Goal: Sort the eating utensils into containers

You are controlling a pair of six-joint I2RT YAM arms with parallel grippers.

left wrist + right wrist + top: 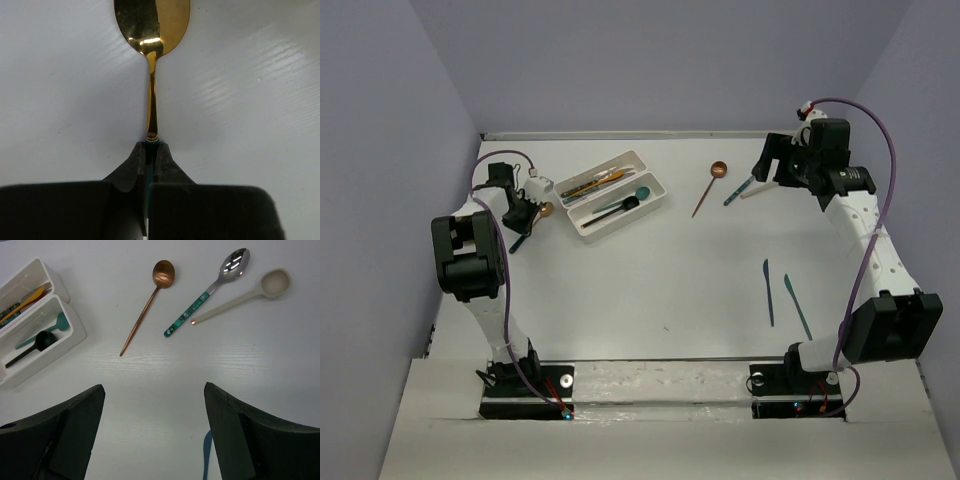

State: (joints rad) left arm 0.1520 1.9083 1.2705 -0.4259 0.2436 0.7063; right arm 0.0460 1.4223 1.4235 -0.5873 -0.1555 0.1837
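- Top view: the left gripper (pixel 530 210) sits low over the table (pixel 650 290), clamped on the gold spoon (pixel 547 210). The spoon's bowl pokes out just past the fingertips. The two white trays (pixel 578 226) lie near, beyond that bowl (both have utensils in them).
- Top view: the right gripper (pixel 765 165) has its jaws apart with nothing between them. The copper spoon (pixel 708 188) and the teal-handled spoon (pixel 738 190) lie just beside it on the trays' side. Two teal knives (pixel 768 290) lie well apart from it, back toward its arm's base.
- Left wrist: the fingers (pixel 167 162) are pressed together on the gold spoon's handle, where the gold neck meets a teal section. The bowl lies straight ahead on the white surface.
- Right wrist: both fingers (pixel 75 430) stand wide, with bare table between them. Ahead lie the copper spoon, the teal-handled spoon and a cream spoon (pixel 240 299) (side by side, apart). The trays are ahead to the left, the nearer one holding a black spoon (pixel 35 344).
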